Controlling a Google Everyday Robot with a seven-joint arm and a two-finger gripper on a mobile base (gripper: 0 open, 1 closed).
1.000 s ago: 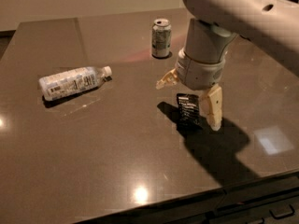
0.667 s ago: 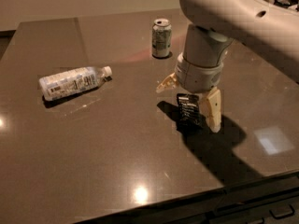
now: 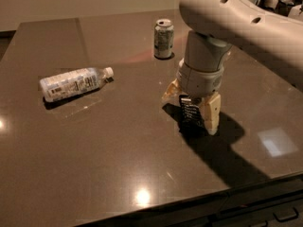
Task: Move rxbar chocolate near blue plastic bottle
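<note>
From my station I see the arm [image 3: 232,18] reaching in from the upper right, with the gripper [image 3: 191,114] pointing straight down over the right half of the dark table [image 3: 118,169]. It is closing around the rxbar chocolate [image 3: 189,110], which stands on end between the 2 cream fingers [image 3: 211,113], its black wrapper and pale lettering facing me. I cannot tell whether the bar's lower end touches the tabletop or sits just above it; a dark shadow spreads from it toward the front right. The blue plastic bottle [image 3: 73,83] lies on its side well apart, on the left of the table, with its white cap [image 3: 108,72] pointing right and slightly back. 1 silver-green drink can [image 3: 164,38] stands upright at the back, behind the gripper and clear of both the bar and the bottle.
</note>
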